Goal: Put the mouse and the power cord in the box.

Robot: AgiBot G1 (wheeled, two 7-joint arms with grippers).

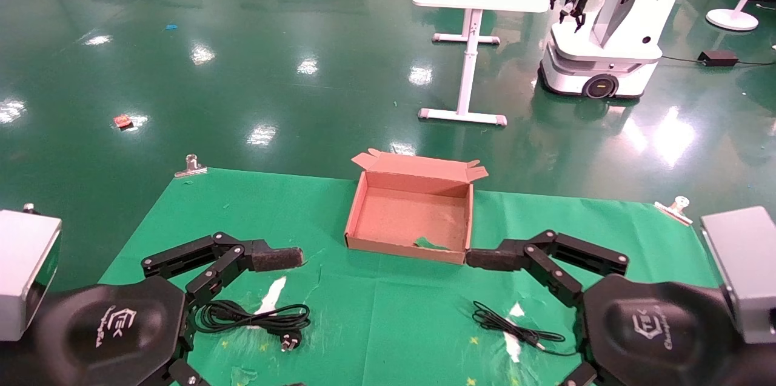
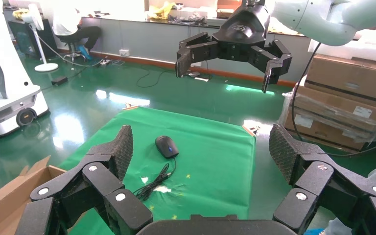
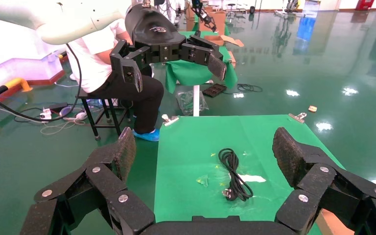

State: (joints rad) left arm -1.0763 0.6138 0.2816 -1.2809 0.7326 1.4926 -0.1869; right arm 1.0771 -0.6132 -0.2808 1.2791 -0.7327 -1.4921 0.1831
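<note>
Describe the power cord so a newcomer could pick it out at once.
On the green cloth, look to the robot's left of the cardboard box, just below the left gripper. The power cord is a thick black coil ending in a chunky pronged plug, unlike the mouse with its thin cable.

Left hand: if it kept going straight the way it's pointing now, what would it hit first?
Most likely the right hand, which hangs open dead ahead of the open left hand across the green cloth. The mouse lies lower, on the cloth, probably beneath that line; depth is hard to judge.
</note>
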